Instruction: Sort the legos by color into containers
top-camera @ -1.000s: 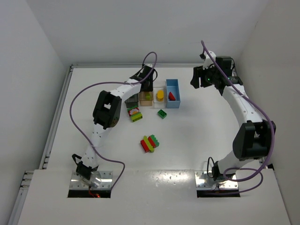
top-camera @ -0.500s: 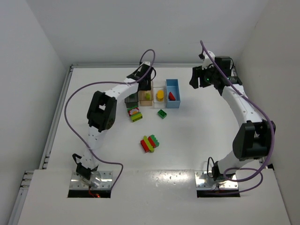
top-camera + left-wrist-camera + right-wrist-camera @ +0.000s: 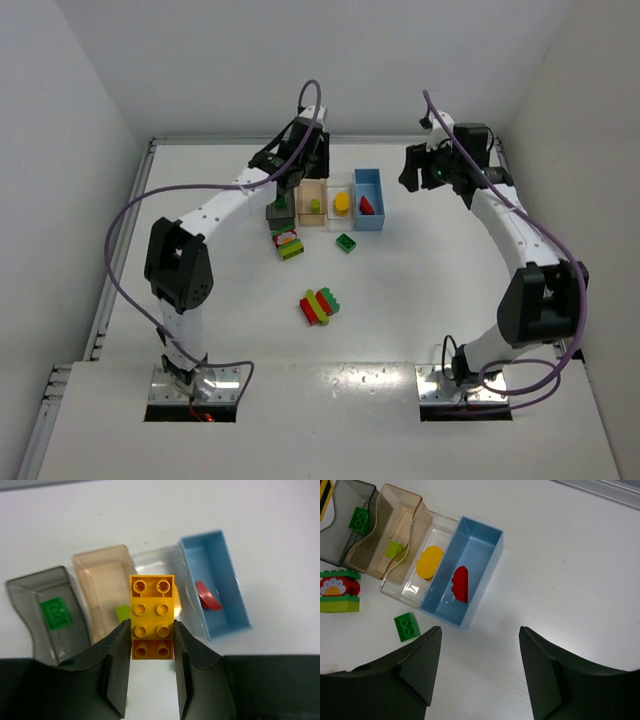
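Nearest the arm bases, a stack (image 3: 321, 305) of red, yellow and green bricks lies on the counter (image 3: 430, 290). Farther out sit a loose green brick (image 3: 345, 242) and, to its left, a flower stack (image 3: 288, 242) of green and red pieces. Behind them 4 bins stand in a row, side against side: the grey bin (image 3: 340, 540) holds 1 green piece (image 3: 359, 520), the tan bin (image 3: 402, 515) 1 lime piece (image 3: 395, 549), the clear bin (image 3: 407, 587) 1 yellow piece (image 3: 430, 562), and the blue bin (image 3: 475, 545) 1 red piece (image 3: 460, 584). Over the row, the left pincer (image 3: 152, 630) pinches a yellow brick (image 3: 152, 622) with 8 studs; in the wrist view it covers the seam between tan and clear. The right pincer (image 3: 480, 630), spread and empty, hangs right of the blue bin, apart from it.
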`<state>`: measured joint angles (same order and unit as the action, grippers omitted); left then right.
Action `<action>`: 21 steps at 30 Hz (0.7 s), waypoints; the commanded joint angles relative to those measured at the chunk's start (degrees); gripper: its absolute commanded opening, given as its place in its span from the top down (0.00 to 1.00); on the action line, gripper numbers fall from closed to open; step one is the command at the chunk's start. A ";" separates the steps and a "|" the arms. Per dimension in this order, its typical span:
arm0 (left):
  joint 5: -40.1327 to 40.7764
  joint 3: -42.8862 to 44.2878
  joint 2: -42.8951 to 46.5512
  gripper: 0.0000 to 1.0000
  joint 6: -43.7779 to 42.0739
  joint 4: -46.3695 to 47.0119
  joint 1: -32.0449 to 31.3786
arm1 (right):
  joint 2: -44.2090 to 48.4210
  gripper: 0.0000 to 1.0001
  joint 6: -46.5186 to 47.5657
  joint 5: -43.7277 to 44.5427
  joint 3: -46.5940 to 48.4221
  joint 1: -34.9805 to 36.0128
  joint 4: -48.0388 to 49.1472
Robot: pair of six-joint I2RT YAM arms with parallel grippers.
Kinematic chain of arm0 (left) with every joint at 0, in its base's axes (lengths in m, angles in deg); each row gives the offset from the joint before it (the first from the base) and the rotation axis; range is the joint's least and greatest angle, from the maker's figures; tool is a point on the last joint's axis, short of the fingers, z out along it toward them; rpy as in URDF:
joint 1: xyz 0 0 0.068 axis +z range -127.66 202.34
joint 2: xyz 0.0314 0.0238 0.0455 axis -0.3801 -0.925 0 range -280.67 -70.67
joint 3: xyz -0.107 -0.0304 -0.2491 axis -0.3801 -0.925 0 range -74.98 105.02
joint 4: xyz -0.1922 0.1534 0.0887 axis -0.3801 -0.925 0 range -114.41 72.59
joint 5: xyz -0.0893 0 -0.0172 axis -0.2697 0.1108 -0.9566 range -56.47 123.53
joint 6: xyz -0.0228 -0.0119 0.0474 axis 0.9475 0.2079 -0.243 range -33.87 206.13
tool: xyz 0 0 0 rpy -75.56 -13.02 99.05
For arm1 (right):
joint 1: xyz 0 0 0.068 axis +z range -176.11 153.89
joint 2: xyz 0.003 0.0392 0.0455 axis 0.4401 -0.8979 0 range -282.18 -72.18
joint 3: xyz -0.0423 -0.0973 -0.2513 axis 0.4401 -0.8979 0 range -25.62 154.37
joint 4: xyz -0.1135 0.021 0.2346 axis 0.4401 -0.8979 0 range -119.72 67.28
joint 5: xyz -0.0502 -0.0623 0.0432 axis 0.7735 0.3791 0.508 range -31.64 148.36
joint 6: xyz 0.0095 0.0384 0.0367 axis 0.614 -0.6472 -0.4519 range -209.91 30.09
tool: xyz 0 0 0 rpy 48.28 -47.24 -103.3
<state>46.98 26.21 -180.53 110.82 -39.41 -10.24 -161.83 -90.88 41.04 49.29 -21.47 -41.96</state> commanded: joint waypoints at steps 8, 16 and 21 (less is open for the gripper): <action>-17.32 -4.42 -2.45 0.85 -2.10 2.22 -1.26 | 5.97 0.36 -4.21 -1.66 -2.76 -2.10 2.63; -18.38 3.22 -11.77 0.77 -1.58 2.22 -1.26 | 8.52 0.36 -4.21 -1.66 -5.74 -3.85 2.11; -17.85 5.68 -14.59 0.57 -1.57 2.22 -1.26 | 9.05 0.35 -3.69 -1.66 -5.74 -4.90 1.49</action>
<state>29.41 28.07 -195.37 109.09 -38.75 -11.07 -154.77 -94.29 39.99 43.80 -25.60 -41.40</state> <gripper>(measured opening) 0.428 0.649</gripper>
